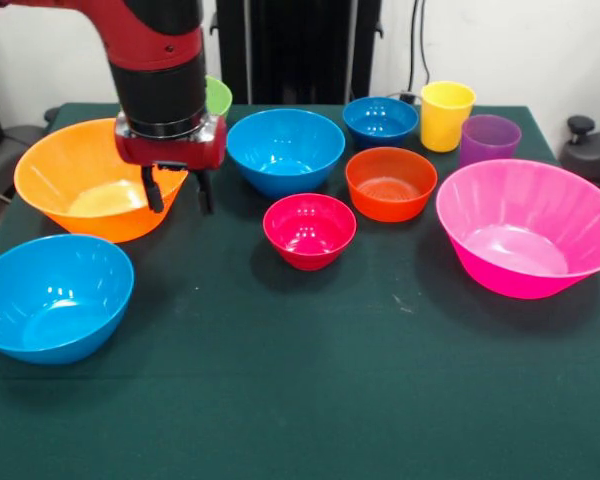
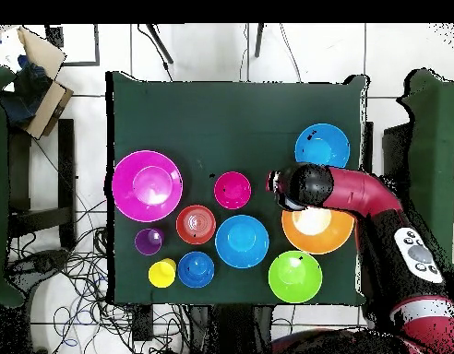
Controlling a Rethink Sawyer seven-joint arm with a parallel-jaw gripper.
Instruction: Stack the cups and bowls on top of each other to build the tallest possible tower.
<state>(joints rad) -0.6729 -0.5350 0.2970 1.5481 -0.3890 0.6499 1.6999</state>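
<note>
Pincer (image 1: 176,190) hanging spread beside orange bowl | no tower yet | advice: straddling rim squarely, pinching wall firmly before lifting.

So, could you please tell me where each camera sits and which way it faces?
Front view: across the table from the robot, facing it; shows the arm and open gripper beside the large orange bowl.
Overhead view: above the table, looking straight down; shows the arm reaching in from the lower right.
Shared: gripper, orange bowl, pink bowl.
</note>
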